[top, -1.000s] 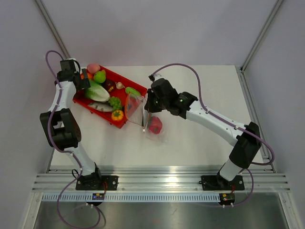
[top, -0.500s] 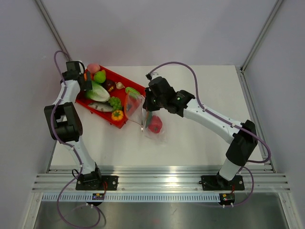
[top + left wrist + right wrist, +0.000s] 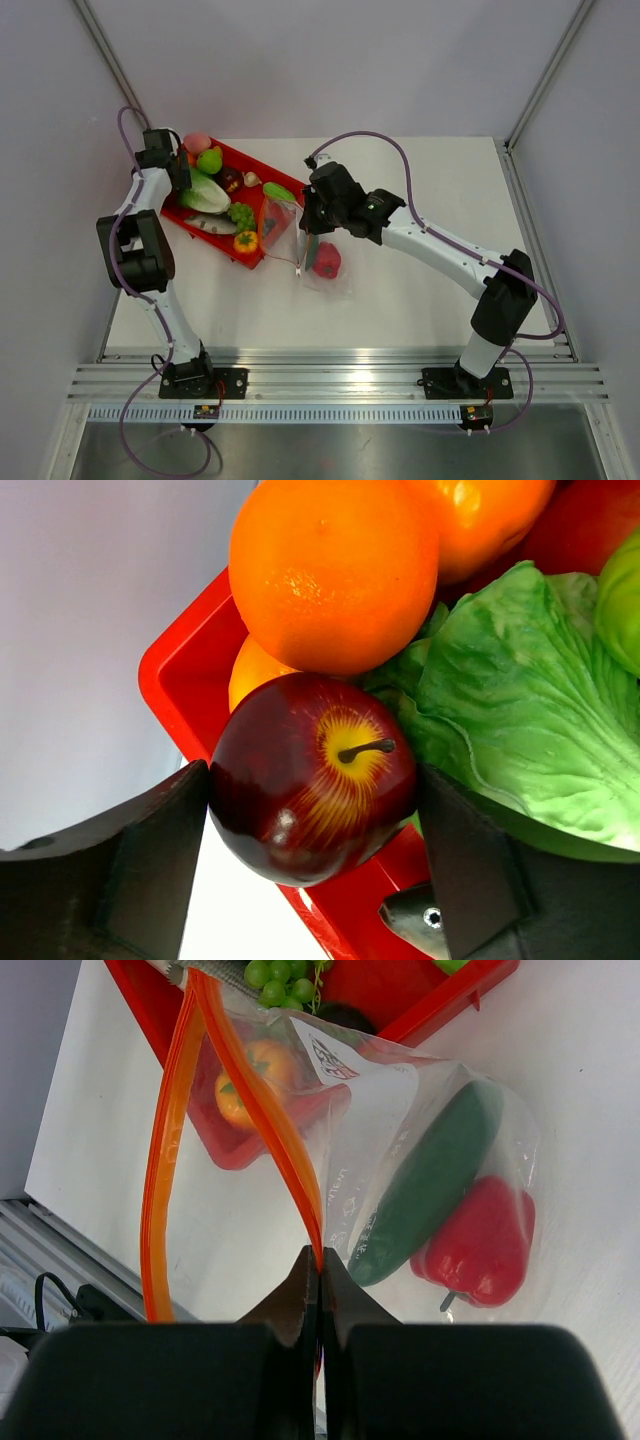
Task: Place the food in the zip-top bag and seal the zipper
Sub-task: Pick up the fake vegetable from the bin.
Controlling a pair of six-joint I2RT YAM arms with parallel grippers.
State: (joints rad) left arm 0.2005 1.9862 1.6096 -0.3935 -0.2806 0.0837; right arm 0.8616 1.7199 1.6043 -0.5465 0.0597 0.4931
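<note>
Now, left gripper (image 3: 312,780) sits at the tray's (image 3: 170,685) near-left corner. Its jaws are wide, and both pads lie against the sides of a dark red apple (image 3: 290,810) with no gap visible. The apple is on the corner rim, with an orange (image 3: 335,570) touching it on one side and the cabbage (image 3: 520,700) pressed against another, so there is little room around it. Bare table lies just outside the rim. Right gripper (image 3: 320,1265) is pinched tight on the zipper (image 3: 258,1090) where its two strips meet; away from the pinch the strips spread, leaving the bag (image 3: 400,1110) mouth open toward the tray's near-right edge. The bag lies beside the tray and holds a red pepper (image 3: 480,1235) and a cucumber (image 3: 430,1180), which touch. The table (image 3: 460,180) is open to the right and near side.
</note>
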